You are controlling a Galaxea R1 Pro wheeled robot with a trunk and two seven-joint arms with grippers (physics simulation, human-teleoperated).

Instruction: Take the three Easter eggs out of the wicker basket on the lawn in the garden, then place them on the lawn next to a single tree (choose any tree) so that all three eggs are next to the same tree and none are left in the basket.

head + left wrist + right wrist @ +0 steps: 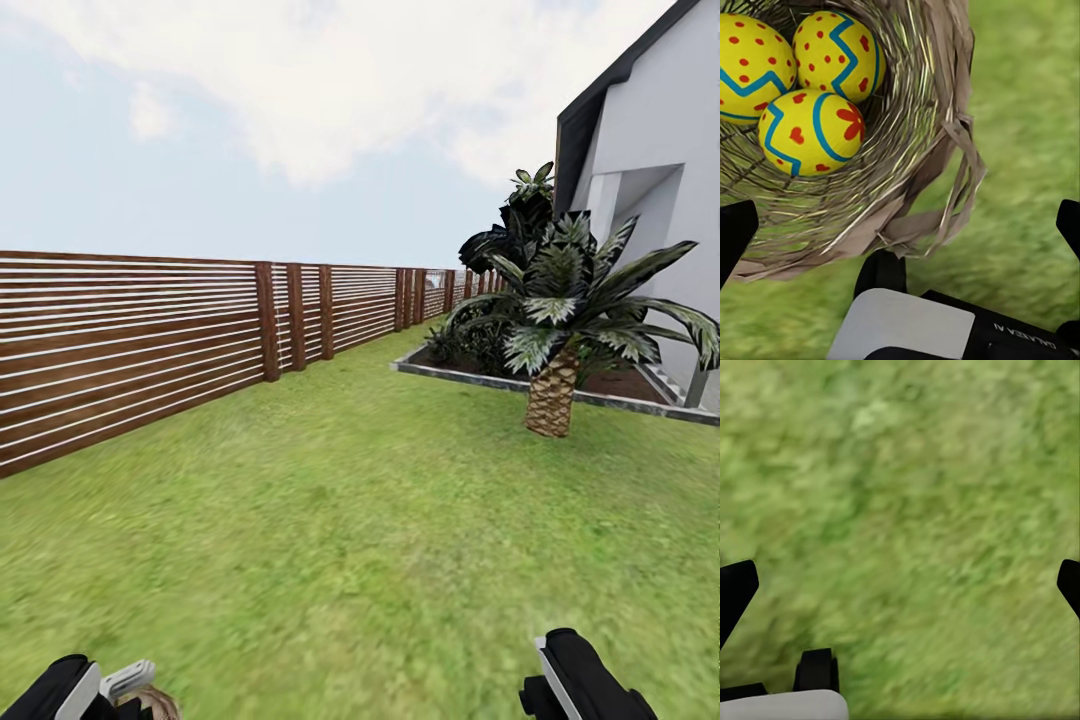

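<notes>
My left wrist camera looks into the basket (pixel 907 180), where all three eggs (pixel 814 131) lie bunched together, touching, above the lawn (pixel 1020 112). My left gripper (pixel 900 225) has its fingers spread wide, the basket's rim between them; whether they grip it I cannot tell. My right gripper (pixel 900 585) hangs wide open over bare grass, holding nothing. Ahead, a slatted fence (pixel 130 340) runs along the lawn toward a palm (pixel 560 330) beside a white house (pixel 650 150).
</notes>
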